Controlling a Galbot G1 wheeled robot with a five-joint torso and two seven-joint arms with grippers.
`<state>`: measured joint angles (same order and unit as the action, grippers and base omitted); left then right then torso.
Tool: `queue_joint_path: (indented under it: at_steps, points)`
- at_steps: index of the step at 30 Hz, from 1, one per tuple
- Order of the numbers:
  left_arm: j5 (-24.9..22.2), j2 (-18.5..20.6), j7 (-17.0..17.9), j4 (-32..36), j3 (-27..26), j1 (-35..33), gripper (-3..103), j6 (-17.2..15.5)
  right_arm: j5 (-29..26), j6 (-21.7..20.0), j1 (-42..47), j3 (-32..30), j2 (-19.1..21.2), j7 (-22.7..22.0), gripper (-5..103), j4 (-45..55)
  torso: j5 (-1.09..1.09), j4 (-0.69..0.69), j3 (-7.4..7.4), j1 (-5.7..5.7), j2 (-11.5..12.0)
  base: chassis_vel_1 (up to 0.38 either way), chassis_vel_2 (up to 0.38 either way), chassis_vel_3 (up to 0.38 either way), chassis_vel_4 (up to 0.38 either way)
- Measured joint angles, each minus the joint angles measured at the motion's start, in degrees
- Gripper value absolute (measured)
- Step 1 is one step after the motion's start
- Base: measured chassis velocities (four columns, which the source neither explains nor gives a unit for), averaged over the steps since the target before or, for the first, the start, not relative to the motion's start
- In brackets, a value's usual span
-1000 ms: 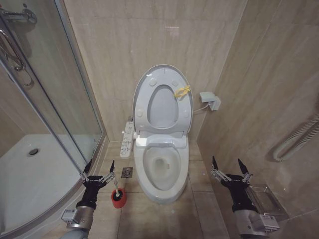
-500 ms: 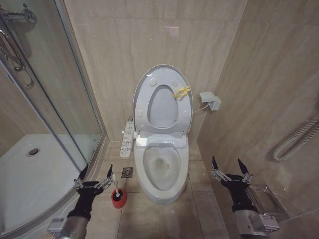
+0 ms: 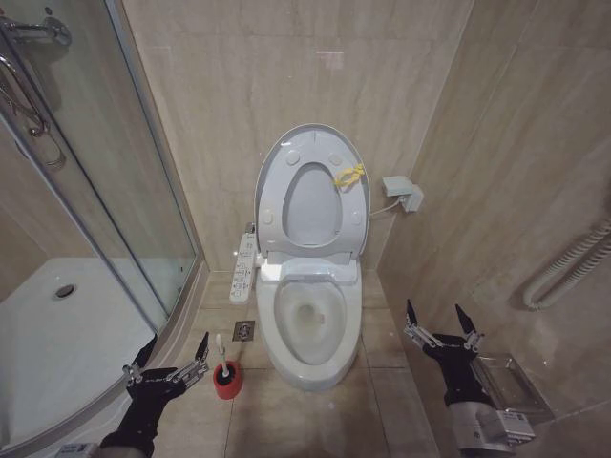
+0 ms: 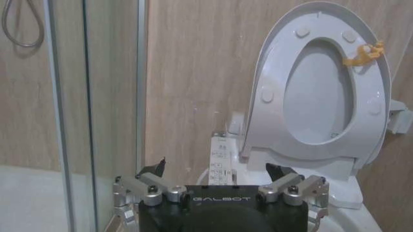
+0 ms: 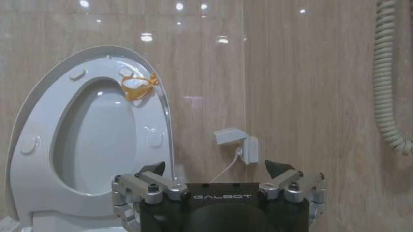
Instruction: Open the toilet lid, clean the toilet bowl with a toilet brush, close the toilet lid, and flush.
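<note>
The toilet lid (image 3: pixel 310 205) stands upright against the back wall with the ring seat raised against it; a yellow tie (image 3: pixel 348 176) hangs at its edge. Below it the toilet bowl (image 3: pixel 307 322) lies uncovered. The toilet brush (image 3: pixel 221 351) stands in its red holder cup (image 3: pixel 226 380) on the floor, left of the bowl. My left gripper (image 3: pixel 174 345) is open, low and just left of the brush, apart from it. On the bowl's right side, my right gripper (image 3: pixel 435 313) is open and holds nothing. The left wrist view has the lid (image 4: pixel 322 92) beyond the open left gripper (image 4: pixel 216 165). The right wrist view has the lid (image 5: pixel 96 140) beyond the open right gripper (image 5: pixel 215 166).
A glass shower enclosure (image 3: pixel 95 191) with a white shower tray (image 3: pixel 57 324) takes up the left. A white control panel (image 3: pixel 243 267) sits beside the bowl, with a floor drain (image 3: pixel 243 331) below it. A wall box (image 3: pixel 406 194) and a coiled hose (image 3: pixel 563 267) are on the right wall.
My left gripper has drawn back up and to the left, away from the toilet brush. The right arm, the lid and the brush have not moved.
</note>
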<state>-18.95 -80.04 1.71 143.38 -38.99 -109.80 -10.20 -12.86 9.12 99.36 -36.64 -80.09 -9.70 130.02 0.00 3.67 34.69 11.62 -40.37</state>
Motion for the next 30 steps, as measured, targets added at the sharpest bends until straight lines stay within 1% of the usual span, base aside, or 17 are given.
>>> queue_joint_path:
  at_steps: [1, 3, 4, 5, 7, 8, 9, 11, 12, 15, 23, 24, 25, 26, 28, 29, 30]
  points:
    - [0.3, 0.0, -0.1, -0.6, -0.1, 0.0, 100, 1.2, 0.0, 0.0, 0.0, 0.0, 0.0, 0.0, 100, 0.0, 0.0, 0.0, 0.0, 0.0, 0.0, 0.0, 0.0, 0.0, 0.0]
    - [1.5, 0.0, -0.7, -2.5, -0.4, 0.0, 100, 5.5, 0.0, 0.0, 0.0, 0.0, 0.0, 0.0, 100, 0.0, 0.0, 0.0, 0.0, 0.0, 0.0, 0.0, 0.0, 0.0, 0.0]
    - [1.9, 0.0, -0.8, -3.1, -0.5, 0.1, 100, 7.1, 0.0, 0.0, 0.0, 0.0, 0.0, 0.0, 100, 0.0, -0.01, 0.0, 0.0, 0.0, 0.0, 0.0, 0.0, 0.0, 0.0]
    - [1.9, 0.0, -0.8, -3.1, -0.5, 0.1, 100, 7.1, 0.0, 0.0, 0.0, 0.0, 0.0, 0.0, 100, 0.0, -0.01, 0.0, 0.0, 0.0, 0.0, 0.0, 0.0, 0.0, 0.0]
    - [3.2, 0.0, -1.4, -5.2, -0.8, 0.1, 100, 11.9, 0.0, 0.0, 0.0, 0.0, 0.0, 0.0, 100, 0.0, -0.01, 0.0, 0.0, 0.0, 0.0, 0.0, 0.0, 0.0, 0.0]
    - [3.2, 0.0, -1.4, -5.2, -0.8, 0.1, 100, 11.9, 0.0, 0.0, 0.0, 0.0, 0.0, 0.0, 100, 0.0, -0.01, 0.0, 0.0, 0.0, 0.0, 0.0, 0.0, 0.0, 0.0]
    - [3.7, 0.0, -1.6, -5.9, -0.9, 0.2, 100, 13.5, 0.0, 0.0, 0.0, 0.0, 0.0, 0.0, 100, 0.0, 0.0, 0.0, 0.0, 0.0, 0.0, 0.0, 0.0, 0.0, 0.0]
    - [5.1, 0.0, -2.2, -8.1, -1.3, 0.2, 100, 18.7, 0.0, 0.0, 0.0, 0.0, 0.0, 0.0, 100, 0.0, 0.0, 0.0, 0.0, 0.0, 0.0, 0.0, 0.0, 0.0, 0.0]
    - [5.1, 0.0, -2.2, -8.1, -1.3, 0.2, 100, 18.7, 0.0, 0.0, 0.0, 0.0, 0.0, 0.0, 100, 0.0, 0.0, 0.0, 0.0, 0.0, 0.0, 0.0, 0.0, 0.0, 0.0]
    - [6.5, 0.1, -2.8, -10.4, -1.6, 0.3, 100, 23.9, 0.0, 0.0, 0.0, 0.0, 0.0, 0.0, 100, 0.0, -0.01, -0.01, 0.0, 0.0, 0.0, 0.0, 0.0, 0.0, 0.0]
    - [6.7, 0.1, -2.9, -10.9, -1.7, 0.5, 100, 25.0, 0.0, 0.0, 0.0, 0.0, 0.0, 0.0, 100, 0.0, 0.0, 0.0, 0.0, 0.0, 0.0, 0.0, 0.0, 0.0, 0.0]
    - [6.7, 0.1, -2.8, -11.8, -1.7, 1.1, 97, 26.1, 0.0, 0.0, 0.0, 0.0, 0.0, 0.0, 100, 0.0, 0.01, -0.01, 0.0, 0.0, 0.0, 0.0, 0.0, 0.0, 0.0]
    - [6.5, 0.2, -2.5, -13.3, -1.7, 2.2, 97, 27.6, 0.0, 0.0, 0.0, 0.0, 0.0, 0.0, 100, 0.0, 0.0, -0.01, 0.0, 0.0, 0.0, 0.0, 0.0, 0.0, 0.0]
    - [6.5, 0.2, -2.5, -13.3, -1.7, 2.2, 97, 27.6, 0.0, 0.0, 0.0, 0.0, 0.0, 0.0, 100, 0.0, 0.0, -0.01, 0.0, 0.0, 0.0, 0.0, 0.0, 0.0, 0.0]
    - [5.7, 0.3, -1.6, -17.3, -1.8, 5.0, 97, 32.0, 0.0, 0.0, 0.0, 0.0, 0.0, 0.0, 100, 0.0, -0.01, 0.01, 0.0, 0.0, 0.0, 0.0, 0.0, 0.0, 0.0]
    - [5.4, 0.4, -1.2, -18.8, -1.8, 6.1, 97, 33.7, 0.0, 0.0, 0.0, 0.0, 0.0, 0.0, 100, 0.0, -0.01, 0.0, 0.0, 0.0, 0.0, 0.0, 0.0, 0.0, 0.0]
    - [4.9, 0.5, -0.6, -21.1, -1.9, 7.9, 100, 36.3, 0.0, 0.0, 0.0, 0.0, 0.0, 0.0, 100, 0.0, -0.01, 0.0, 0.0, 0.0, 0.0, 0.0, 0.0, 0.0, 0.0]
